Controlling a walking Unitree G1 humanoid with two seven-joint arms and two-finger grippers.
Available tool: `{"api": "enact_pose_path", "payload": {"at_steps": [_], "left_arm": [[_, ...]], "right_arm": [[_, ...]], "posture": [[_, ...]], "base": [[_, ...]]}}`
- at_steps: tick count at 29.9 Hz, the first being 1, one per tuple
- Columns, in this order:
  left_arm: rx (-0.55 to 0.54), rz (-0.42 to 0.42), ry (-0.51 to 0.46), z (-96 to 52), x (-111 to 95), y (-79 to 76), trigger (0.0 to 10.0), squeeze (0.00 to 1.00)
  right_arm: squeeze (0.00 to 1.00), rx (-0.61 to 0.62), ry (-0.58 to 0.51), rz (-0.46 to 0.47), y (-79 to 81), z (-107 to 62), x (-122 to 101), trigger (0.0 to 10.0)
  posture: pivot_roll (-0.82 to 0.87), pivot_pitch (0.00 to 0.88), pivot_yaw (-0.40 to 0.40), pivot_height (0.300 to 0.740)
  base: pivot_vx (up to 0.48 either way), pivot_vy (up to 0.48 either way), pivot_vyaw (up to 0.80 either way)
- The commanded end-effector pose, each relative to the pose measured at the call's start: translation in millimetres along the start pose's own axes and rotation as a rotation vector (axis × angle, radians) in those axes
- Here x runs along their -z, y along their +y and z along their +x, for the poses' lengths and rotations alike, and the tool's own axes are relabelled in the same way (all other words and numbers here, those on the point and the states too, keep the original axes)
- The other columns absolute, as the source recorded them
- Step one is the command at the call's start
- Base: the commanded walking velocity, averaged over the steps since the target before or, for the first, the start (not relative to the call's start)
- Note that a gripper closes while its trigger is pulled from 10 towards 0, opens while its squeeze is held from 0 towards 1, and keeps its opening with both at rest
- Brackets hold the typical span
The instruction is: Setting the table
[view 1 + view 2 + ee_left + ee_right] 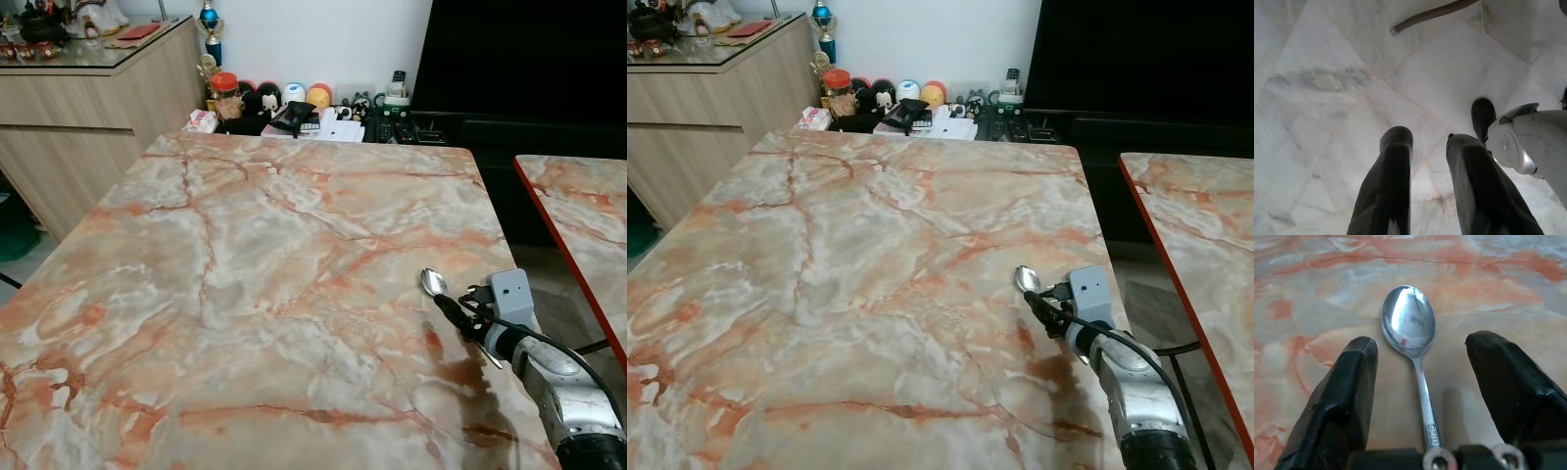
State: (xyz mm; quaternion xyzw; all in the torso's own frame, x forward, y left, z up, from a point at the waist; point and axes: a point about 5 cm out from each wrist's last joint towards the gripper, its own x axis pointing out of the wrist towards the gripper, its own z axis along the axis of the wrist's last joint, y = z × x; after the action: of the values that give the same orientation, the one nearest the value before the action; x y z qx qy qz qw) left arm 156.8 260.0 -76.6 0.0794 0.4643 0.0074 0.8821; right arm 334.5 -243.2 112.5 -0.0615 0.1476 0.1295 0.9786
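A steel spoon (432, 282) lies on the orange-veined marble table (245, 274), near its right edge, bowl pointing away from me. My right gripper (453, 313) rests low over the spoon's handle. The right wrist view has the spoon (1408, 320) lying flat between the two spread black fingers (1347, 382), which do not touch it; the right gripper (1420, 345) is open. My left gripper (1430, 142) hangs over white marble floor tiles, open with nothing between its fingers.
A second marble table (578, 206) stands to the right across a narrow gap. A wooden sideboard (88, 108) is at the back left. Jars, toys and remotes (284, 103) crowd a low shelf beyond the far edge. A dark screen (519, 49) stands behind.
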Motion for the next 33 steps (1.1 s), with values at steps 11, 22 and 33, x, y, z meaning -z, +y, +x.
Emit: {"api": "enact_pose_path", "payload": {"at_steps": [11, 22, 33], "left_arm": [[0.003, -0.009, 0.037, -3.0, 12, 0.4, 10.0, 0.0], [0.008, -0.006, 0.034, -3.1, 11, 2.3, 10.0, 0.0], [0.027, 0.004, 0.042, -3.0, 12, 0.9, 10.0, 0.0]], "right_arm": [[0.0, -0.048, 0.041, -0.007, -1.1, 4.9, 11, 10.0], [0.0, -0.07, 0.077, -0.014, 4.6, 6.8, 25, 10.0], [0.0, -0.094, 0.145, -0.031, 14.2, 4.4, 45, 0.0]], "posture": [[-0.01, 0.133, 0.04, 0.74], [-0.01, 0.125, 0.046, 0.74], [-0.01, 0.105, 0.049, 0.74]], "base": [[0.0, 0.0, 0.0], [0.0, 0.0, 0.0], [0.0, 0.0, 0.0]]}}
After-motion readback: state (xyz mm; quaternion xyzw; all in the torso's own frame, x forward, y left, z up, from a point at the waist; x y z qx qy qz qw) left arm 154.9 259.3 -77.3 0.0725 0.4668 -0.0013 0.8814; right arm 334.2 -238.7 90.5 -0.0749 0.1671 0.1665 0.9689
